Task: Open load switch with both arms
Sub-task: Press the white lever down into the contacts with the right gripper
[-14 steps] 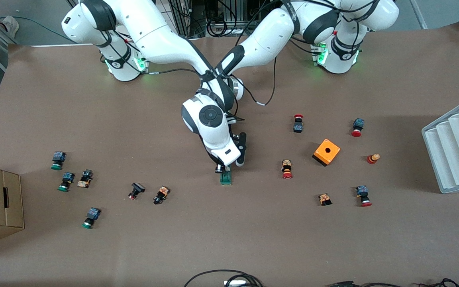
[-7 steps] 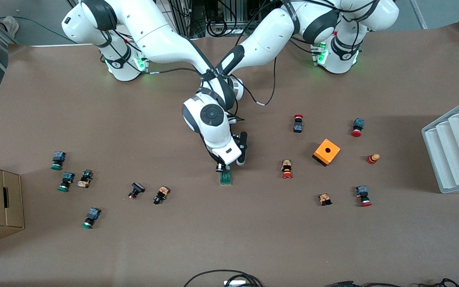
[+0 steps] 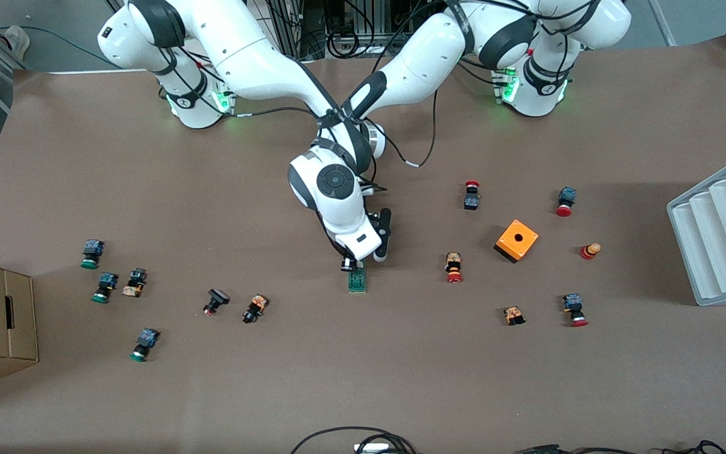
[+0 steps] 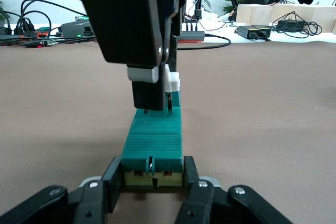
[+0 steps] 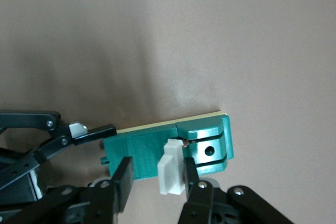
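From up front I see the load switch (image 3: 357, 282) lying flat near the middle of the table, well apart from the orange box (image 3: 517, 240) toward the left arm's end, but its end nearest the arms disappears under the right arm's wrist, so I lean on the wrist cameras. In the left wrist view the left gripper (image 4: 152, 178) has its jaws clamped on the switch's narrow end, one finger (image 4: 107, 187) on each side, with the fingertips in plain view. The right gripper (image 5: 153, 182) comes down from above; in its own view its jaws are still open around the white sliding piece (image 5: 171, 167), which stands up off the green body. I cannot make out how far that piece has slid. Scattered push-buttons (image 3: 452, 267) lie on either side.
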You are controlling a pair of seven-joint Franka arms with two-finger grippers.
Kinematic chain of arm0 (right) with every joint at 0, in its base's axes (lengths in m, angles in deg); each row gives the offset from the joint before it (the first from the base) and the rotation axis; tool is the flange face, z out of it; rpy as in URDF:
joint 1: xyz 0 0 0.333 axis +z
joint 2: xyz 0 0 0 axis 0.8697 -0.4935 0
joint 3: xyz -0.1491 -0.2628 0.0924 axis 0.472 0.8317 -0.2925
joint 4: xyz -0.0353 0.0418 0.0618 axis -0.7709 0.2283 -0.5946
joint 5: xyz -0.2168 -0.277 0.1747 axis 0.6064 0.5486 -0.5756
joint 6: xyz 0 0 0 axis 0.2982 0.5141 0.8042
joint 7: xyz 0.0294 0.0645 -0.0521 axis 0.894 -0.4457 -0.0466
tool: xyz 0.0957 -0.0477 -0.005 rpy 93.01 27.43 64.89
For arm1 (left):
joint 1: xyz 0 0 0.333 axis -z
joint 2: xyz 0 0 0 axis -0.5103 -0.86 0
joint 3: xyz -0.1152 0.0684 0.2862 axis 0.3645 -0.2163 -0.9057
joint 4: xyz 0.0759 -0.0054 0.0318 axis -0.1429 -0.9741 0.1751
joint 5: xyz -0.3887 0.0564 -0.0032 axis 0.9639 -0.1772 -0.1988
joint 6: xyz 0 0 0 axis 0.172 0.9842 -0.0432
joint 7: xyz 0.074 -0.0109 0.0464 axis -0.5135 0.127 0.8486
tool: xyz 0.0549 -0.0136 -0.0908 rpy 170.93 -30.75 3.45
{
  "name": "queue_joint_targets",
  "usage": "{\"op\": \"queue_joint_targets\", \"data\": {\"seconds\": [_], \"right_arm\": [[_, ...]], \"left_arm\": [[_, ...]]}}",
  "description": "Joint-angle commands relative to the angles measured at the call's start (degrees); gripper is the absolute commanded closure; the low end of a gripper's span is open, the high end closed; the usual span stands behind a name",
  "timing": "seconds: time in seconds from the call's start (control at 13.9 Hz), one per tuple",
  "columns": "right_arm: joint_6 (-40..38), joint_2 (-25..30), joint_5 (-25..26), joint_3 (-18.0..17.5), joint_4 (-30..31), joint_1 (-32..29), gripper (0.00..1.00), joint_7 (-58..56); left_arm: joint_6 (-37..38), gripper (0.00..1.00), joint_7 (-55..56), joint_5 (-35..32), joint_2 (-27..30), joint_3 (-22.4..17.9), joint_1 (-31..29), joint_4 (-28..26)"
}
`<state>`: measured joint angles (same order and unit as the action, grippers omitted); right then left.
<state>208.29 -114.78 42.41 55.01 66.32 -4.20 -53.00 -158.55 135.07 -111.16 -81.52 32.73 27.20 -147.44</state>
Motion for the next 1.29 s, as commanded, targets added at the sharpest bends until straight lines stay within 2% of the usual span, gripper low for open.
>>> {"op": "queue_joint_targets", "data": {"seconds": [0.0, 1.22], "right_arm": [[-0.29, 3.11, -0.92, -0.30, 2.81, 0.64, 0.55, 0.58], [-0.20, 2.85, -0.83, -0.47, 3.78, 0.73, 0.57, 1.28]], "left_arm": [[-1.50, 0.48, 0.85, -0.23, -2.62, -0.59, -0.41, 1.29], [-1.50, 0.48, 0.76, -0.23, -2.54, -0.59, -0.41, 1.38]]}}
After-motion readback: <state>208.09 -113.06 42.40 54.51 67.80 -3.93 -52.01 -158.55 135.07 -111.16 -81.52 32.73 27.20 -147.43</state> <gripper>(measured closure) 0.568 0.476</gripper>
